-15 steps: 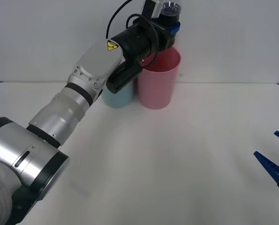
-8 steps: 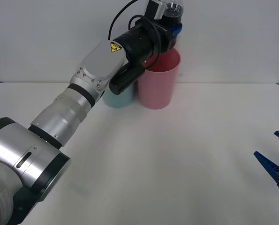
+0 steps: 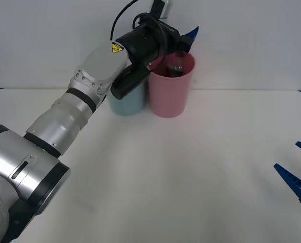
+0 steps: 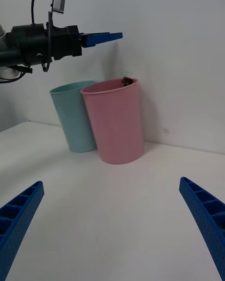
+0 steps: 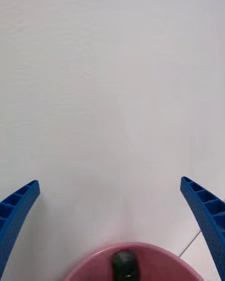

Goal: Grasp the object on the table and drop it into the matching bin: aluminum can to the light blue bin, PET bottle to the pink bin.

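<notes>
We see the left gripper at the upper centre of the front view, held above the rim of the pink bin. Its blue ribbed fingers are spread wide and grasp nothing; in the left wrist view they sit at the two lower corners, with the pink rim between them at the bottom edge. In the right wrist view we see this same gripper in profile at the upper left, its fingers pointing toward the frame centre, above the bin mouth.

The PET bottle is inside the pink bin. In the front view its top shows just below the rim, at the near-right part of the opening. In the left wrist view we see its dark body within the pink rim at the bottom centre. In the right wrist view a small part of it appears at the rim of the bin, upper centre.

The light blue bin stands upright, touching or just beside the pink bin on its left side in the front view. The left arm partly covers it there. Both bins stand at the far edge of the white table, near the wall.

The right gripper is at the lower right edge of the front view, well apart from the bins. Its fingers are spread and grasp nothing, as the right wrist view shows.
</notes>
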### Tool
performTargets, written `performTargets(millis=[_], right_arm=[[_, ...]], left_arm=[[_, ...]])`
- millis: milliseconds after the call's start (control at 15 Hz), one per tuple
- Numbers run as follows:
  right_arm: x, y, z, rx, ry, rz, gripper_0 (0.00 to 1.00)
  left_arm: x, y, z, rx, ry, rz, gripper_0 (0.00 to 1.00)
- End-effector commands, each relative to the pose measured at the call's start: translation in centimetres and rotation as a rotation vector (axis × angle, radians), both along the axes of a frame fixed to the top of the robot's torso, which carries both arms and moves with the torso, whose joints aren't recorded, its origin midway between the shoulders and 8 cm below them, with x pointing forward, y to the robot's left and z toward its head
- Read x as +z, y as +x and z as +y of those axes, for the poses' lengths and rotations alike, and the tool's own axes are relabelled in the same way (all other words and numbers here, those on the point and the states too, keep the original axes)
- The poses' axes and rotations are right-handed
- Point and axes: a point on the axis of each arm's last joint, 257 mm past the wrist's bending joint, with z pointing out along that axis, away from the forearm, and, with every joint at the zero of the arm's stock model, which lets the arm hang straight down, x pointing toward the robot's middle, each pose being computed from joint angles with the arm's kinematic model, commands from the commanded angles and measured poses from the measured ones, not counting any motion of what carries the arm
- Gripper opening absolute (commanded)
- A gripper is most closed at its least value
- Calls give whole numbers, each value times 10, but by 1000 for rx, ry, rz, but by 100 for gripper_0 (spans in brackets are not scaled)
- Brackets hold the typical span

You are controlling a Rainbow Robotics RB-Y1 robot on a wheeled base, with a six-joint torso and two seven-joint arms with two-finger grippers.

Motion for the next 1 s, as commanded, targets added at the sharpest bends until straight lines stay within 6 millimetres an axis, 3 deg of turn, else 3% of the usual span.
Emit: performTargets(millis=[67, 600, 1000], right_arm=[[0, 0, 0, 0, 0, 0, 100], [0, 0, 0, 0, 0, 0, 100], [0, 0, 0, 0, 0, 0, 100]], left_arm=[[2, -5, 15, -52, -3, 23, 100], [-1, -57, 96, -150, -89, -10, 100], [-18, -105, 191, -129, -47, -58, 100]])
